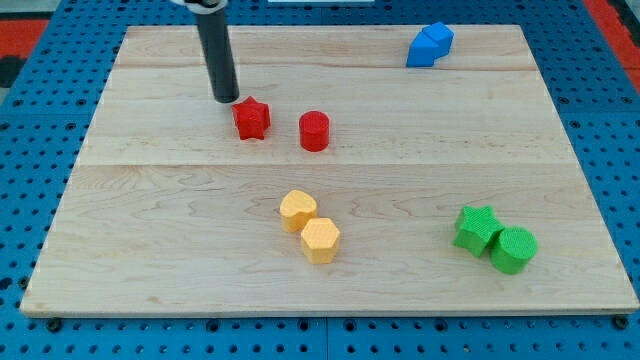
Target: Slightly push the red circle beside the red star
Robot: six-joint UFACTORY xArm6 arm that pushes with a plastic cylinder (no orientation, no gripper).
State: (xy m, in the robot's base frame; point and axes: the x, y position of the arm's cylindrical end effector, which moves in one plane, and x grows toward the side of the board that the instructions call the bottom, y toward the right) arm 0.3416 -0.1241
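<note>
We see a wooden surface (330,190) filling most of the view, pale planks resting on a blue pegboard (30,150). Our arm carries no pincer at all, so nothing opens, closes or holds; it ends in a straight dark rod (217,55) coming down from the view's top. My tip (226,100) rests on the surface just above and to the left of the red star (252,118), very close to it, though we cannot tell whether the two touch. The red circle (314,131), a short upright cylinder with a flat round top, stands just to the right of the red star with a narrow strip of bare wood between them, so they are near but apart. We count eight blocks in all: two red, two yellow, two green and two blue. The two yellow ones sit below centre and touch each other, a rounded yellow block (297,210) above a yellow hexagon (320,240). At the lower right, a green star (476,228) touches a green circle (513,249). The two blue blocks (430,44), angular in shape, lie near the top right edge, well apart from the others.
</note>
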